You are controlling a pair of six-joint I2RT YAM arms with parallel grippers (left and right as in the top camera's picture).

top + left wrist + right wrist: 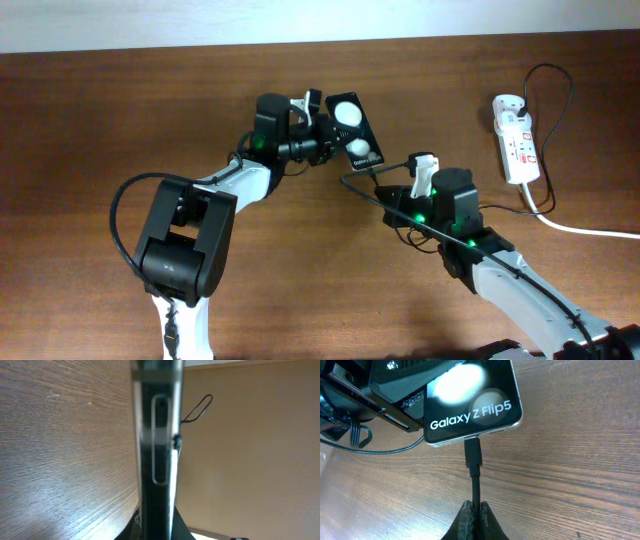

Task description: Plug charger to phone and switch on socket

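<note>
The phone (357,131) is a black slab with two white round shapes, held tilted at the table's middle by my left gripper (322,135), which is shut on its left edge. In the left wrist view the phone (156,450) shows edge-on between the fingers. In the right wrist view it (470,405) reads "Galaxy Z Flip5". My right gripper (475,509) is shut on the charger cable (475,485). The connector tip (473,452) sits at the phone's bottom port. In the overhead view my right gripper (385,190) is just below the phone. The socket (516,139) lies at the right.
The socket's thick white cord (590,231) runs off to the right edge. The thin black charger cable (560,105) loops from the socket round toward my right arm. A black cable (375,450) from the left arm hangs above the wood near the phone.
</note>
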